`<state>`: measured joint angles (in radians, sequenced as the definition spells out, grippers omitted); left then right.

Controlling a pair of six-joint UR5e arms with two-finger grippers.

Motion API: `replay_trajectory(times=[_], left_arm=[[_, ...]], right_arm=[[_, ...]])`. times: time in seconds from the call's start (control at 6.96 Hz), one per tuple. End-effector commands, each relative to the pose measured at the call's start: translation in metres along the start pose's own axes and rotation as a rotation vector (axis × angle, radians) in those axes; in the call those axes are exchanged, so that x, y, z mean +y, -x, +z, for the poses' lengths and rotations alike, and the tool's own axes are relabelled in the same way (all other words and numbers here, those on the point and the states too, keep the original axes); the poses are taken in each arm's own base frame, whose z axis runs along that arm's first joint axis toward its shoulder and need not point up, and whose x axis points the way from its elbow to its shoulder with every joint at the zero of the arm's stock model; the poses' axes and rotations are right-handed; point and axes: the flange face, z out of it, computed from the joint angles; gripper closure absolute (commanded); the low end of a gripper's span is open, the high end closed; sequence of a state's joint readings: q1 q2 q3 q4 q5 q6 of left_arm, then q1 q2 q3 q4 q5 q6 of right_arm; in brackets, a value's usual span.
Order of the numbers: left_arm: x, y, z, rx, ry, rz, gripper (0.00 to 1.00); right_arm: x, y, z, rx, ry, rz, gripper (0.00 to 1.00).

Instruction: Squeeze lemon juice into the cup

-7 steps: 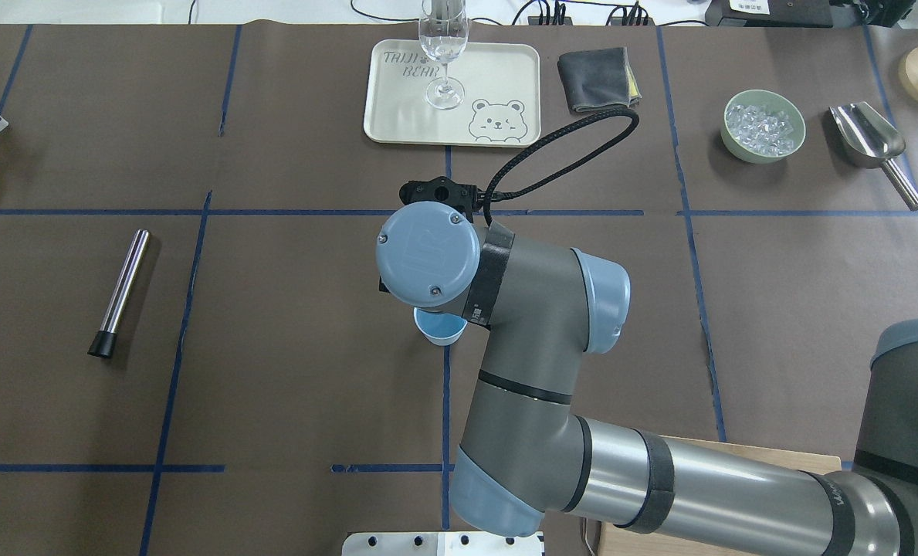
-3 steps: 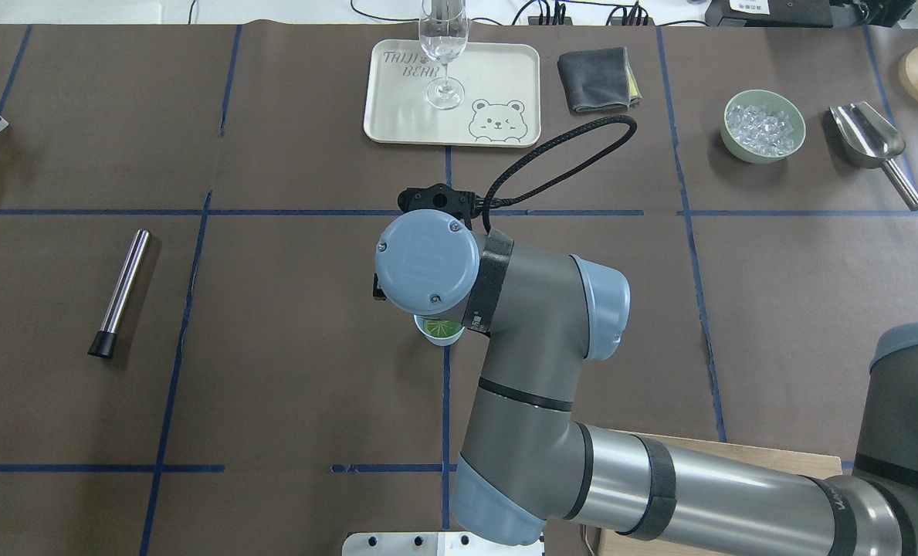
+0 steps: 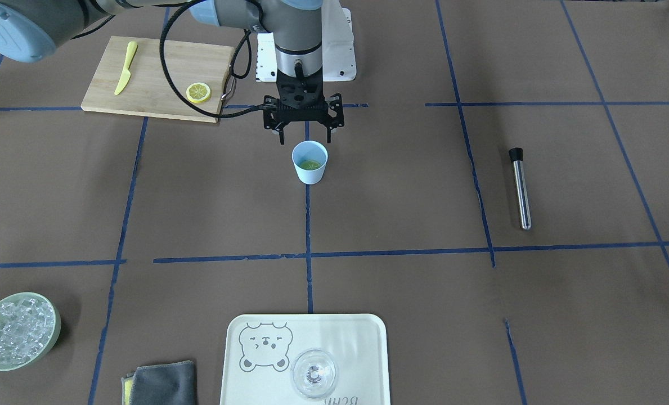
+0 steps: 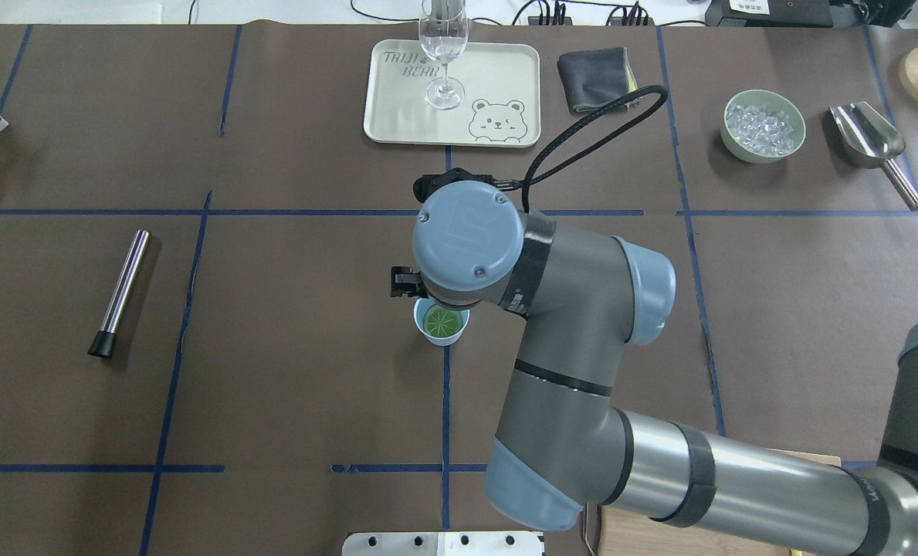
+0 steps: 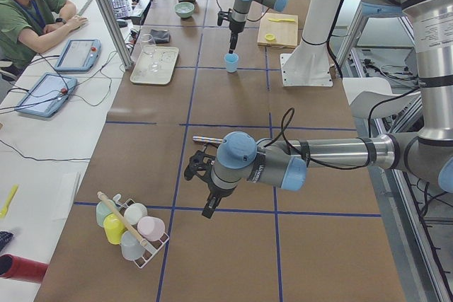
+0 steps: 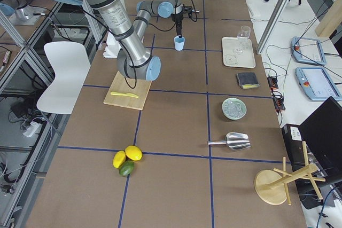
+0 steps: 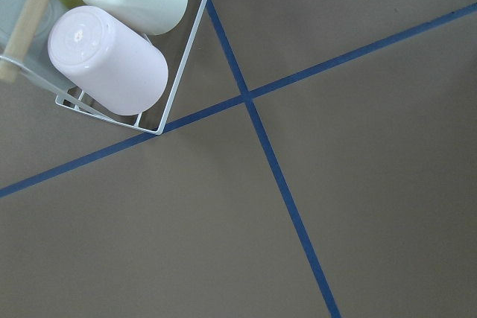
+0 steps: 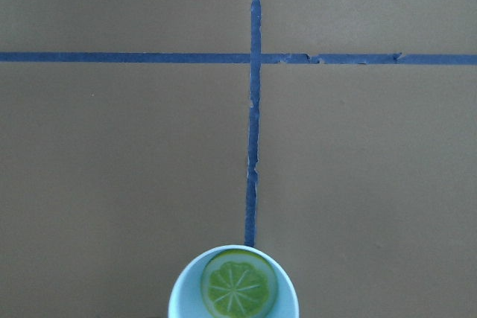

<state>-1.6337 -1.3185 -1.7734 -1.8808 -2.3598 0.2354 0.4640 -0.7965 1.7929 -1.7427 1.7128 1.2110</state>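
The pale-blue cup (image 3: pixel 310 169) stands on a blue tape line mid-table. A lemon slice (image 3: pixel 310 165) lies flat inside it, looking greenish there; the slice also shows in the overhead view (image 4: pixel 443 320) and the right wrist view (image 8: pixel 238 287). My right gripper (image 3: pixel 306 136) hangs open and empty just above the cup's rim, on the robot's side. A second lemon slice (image 3: pixel 198 92) lies on the cutting board (image 3: pixel 160 73). My left gripper (image 5: pixel 198 169) shows only in the exterior left view, low over bare table, and I cannot tell if it is open or shut.
A yellow knife (image 3: pixel 125 68) lies on the board. A tray (image 3: pixel 362 343) holds a clear glass (image 3: pixel 313 373). A green bowl (image 3: pixel 57 332) of ice, a grey cloth (image 3: pixel 162 383) and a metal rod (image 3: pixel 520 188) lie around. A wire rack of cups (image 5: pixel 131 228) stands near my left gripper.
The cup was empty a second ago and now holds the lemon slice. My right wrist has moved up a little.
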Motion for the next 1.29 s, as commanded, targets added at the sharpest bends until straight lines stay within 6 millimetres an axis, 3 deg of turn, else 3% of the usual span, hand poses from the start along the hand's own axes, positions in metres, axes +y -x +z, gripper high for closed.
replay_trajectory(times=[0.0, 0.14, 0.29, 0.43, 0.57, 0.72, 0.86, 1.01, 1.15], left_arm=[[-0.007, -0.003, -0.005, -0.013, -0.008, 0.005, 0.0], [-0.017, -0.008, -0.01, -0.006, -0.032, 0.039, 0.0], [-0.019, -0.011, -0.006, -0.001, -0.035, 0.059, 0.0], [-0.027, -0.015, -0.009, -0.01, -0.041, 0.072, 0.0], [-0.052, -0.019, -0.019, -0.023, -0.07, 0.101, 0.0], [-0.072, -0.024, -0.027, -0.027, -0.097, 0.128, 0.0], [-0.093, -0.031, -0.038, -0.028, -0.136, 0.161, 0.0], [-0.098, -0.035, -0.044, -0.043, -0.188, 0.209, 0.0], [-0.113, -0.038, -0.048, -0.058, -0.282, 0.304, 0.0]], right_arm=[[-0.056, -0.09, -0.033, -0.03, 0.028, -0.109, 0.0], [-0.088, -0.146, -0.045, -0.032, 0.044, -0.188, 0.0], [-0.121, -0.219, -0.056, -0.049, 0.092, -0.312, 0.0], [-0.141, -0.3, -0.064, -0.054, 0.123, -0.367, 0.0], [-0.139, -0.375, -0.057, -0.018, 0.146, -0.387, 0.0], [-0.128, -0.469, -0.056, 0.028, 0.169, -0.421, 0.0], [-0.12, -0.533, -0.074, 0.028, 0.143, -0.398, 0.0], [-0.118, -0.575, -0.091, 0.042, 0.124, -0.33, 0.0], [-0.092, -0.622, -0.086, 0.065, 0.155, -0.232, 0.0]])
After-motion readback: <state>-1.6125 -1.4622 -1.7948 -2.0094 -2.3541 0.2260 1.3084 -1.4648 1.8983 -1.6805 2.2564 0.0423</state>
